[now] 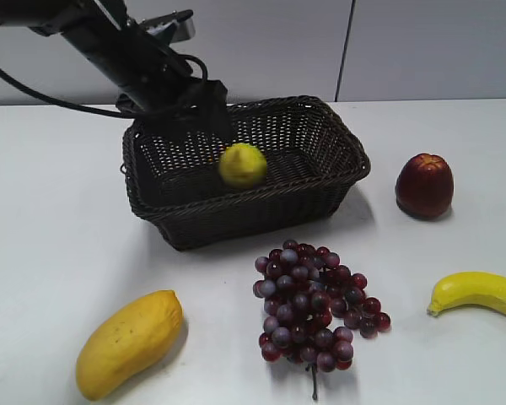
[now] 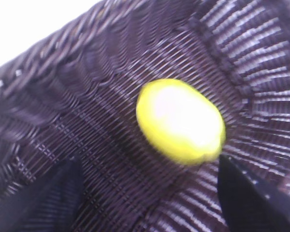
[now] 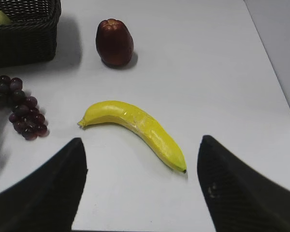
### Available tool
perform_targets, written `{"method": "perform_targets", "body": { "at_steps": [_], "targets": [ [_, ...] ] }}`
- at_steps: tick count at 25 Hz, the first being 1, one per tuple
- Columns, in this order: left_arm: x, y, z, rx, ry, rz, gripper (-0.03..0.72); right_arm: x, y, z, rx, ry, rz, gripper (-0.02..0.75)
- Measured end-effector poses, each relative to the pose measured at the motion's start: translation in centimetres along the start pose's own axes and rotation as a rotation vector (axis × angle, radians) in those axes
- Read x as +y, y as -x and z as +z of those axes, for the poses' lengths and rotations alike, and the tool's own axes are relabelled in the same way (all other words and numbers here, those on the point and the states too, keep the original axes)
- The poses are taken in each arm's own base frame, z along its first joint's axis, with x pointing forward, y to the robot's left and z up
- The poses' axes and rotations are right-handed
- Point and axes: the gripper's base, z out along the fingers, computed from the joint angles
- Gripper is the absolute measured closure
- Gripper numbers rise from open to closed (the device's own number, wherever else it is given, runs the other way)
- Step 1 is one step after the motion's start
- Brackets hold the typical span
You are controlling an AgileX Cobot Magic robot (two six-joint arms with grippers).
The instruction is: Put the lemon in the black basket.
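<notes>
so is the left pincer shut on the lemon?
No, the left pincer is open, its fingers apart with the lemon loose in the basket.

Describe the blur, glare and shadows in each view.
Exterior view: lemon slightly motion-blurred, soft shadows beside the black basket. Left wrist view: lemon overexposed and soft, left end effector fingers out of focus. Right wrist view: sharp, with glare on the banana.

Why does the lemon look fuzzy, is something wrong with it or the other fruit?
Nothing looks spilled or broken. The lemon is blurred, inside the basket just below the open left gripper, so it may be moving. The mango, grapes, apple and banana lie separately on the table.
</notes>
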Motion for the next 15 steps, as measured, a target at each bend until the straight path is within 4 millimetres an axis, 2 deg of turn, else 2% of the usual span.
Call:
{"method": "perform_targets", "body": {
  "at_steps": [3,5,8,11,15],
  "targets": [
    [-1.9,1.1,-5.0,-0.009,0.003,0.074,0.023,0.0,0.0,0.0,0.0,0.0,0.0,0.155],
    [-3.0,1.0,-8.6,0.014,0.028,0.094,0.027,0.0,0.0,0.0,0.0,0.0,0.0,0.155],
    [-4.1,0.6,-14.1,-0.04,0.144,0.105,0.037,0.0,0.0,0.0,0.0,0.0,0.0,0.155],
    [-4.9,-0.8,-18.6,-0.107,0.247,0.095,0.052,0.0,0.0,0.0,0.0,0.0,0.0,0.155],
    [-6.4,-4.4,-23.2,-0.171,0.281,0.083,0.075,0.0,0.0,0.0,0.0,0.0,0.0,0.155]
  ]
}}
